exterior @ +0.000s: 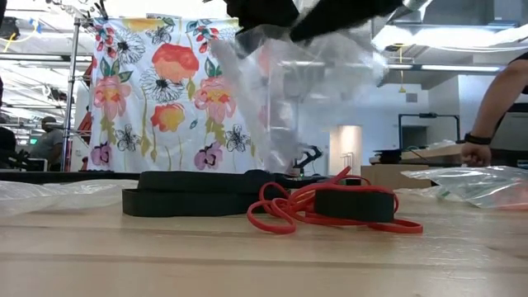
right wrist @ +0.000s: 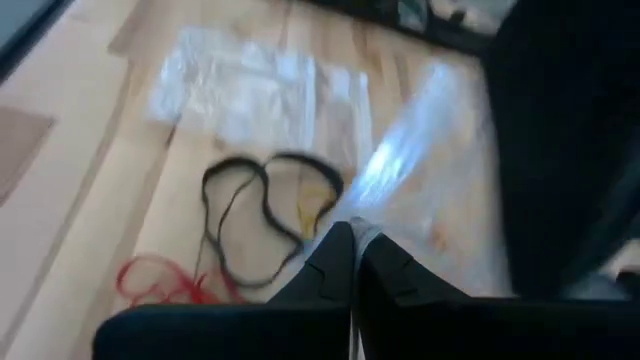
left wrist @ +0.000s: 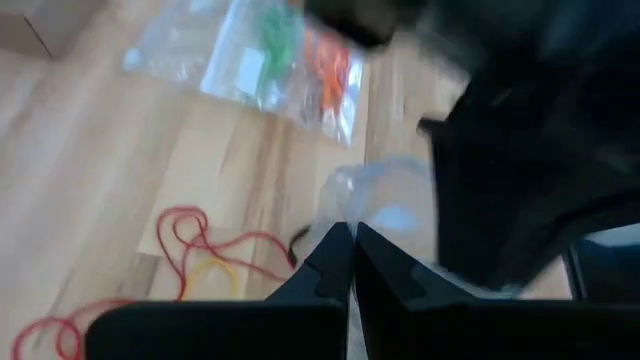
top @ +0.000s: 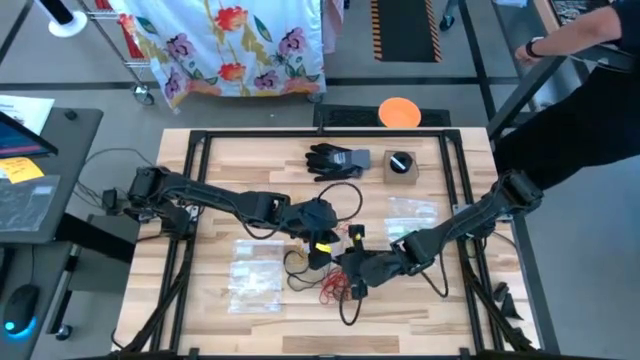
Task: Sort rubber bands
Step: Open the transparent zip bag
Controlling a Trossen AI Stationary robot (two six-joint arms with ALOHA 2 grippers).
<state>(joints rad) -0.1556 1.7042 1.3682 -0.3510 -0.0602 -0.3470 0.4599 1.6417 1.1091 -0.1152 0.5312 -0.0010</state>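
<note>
Two arms meet at the wooden table's [top: 200, 200] middle. The left gripper [left wrist: 350, 245], fingers pressed together, pinches a clear crinkled plastic bag [exterior: 280, 91] held off the table; the right gripper [right wrist: 352, 240] pinches the same film. Below them lie thin loops, the rubber bands [top: 330, 287]: red ones tangled, black ones [right wrist: 250, 215] curled beside a yellow one. Three more clear bags lie flat

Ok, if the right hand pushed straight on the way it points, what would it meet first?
Probably the clear plastic bag: the shut right hand already pinches its edge. Past that lie the black rubber bands on the table, though depth is unclear.
</note>
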